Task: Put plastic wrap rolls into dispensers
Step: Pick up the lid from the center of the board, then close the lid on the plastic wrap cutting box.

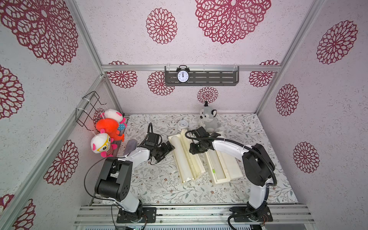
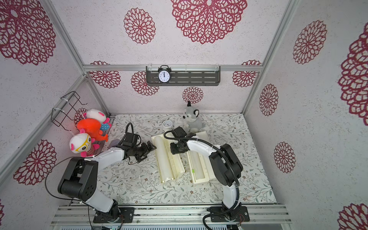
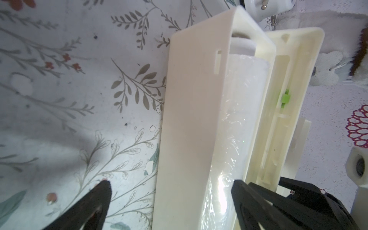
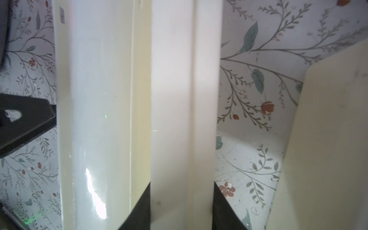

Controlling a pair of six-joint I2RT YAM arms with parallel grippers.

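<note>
Right gripper [image 4: 182, 199] pinches the raised lid [image 4: 171, 99] of the left box [image 3: 189, 119]; closing it seems in hand. Next, swing it toward 9 o'clock over the seated roll [image 3: 239, 119] (left gripper [image 3: 171, 181], wide open, stands there, likely obstructing).

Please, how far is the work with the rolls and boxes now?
Done: one roll lies in its open box; the second box seems filled too. In hand: the right fingers flank the first box's lid; the left fingers stand open, empty. Left: probably closing both lids.
</note>
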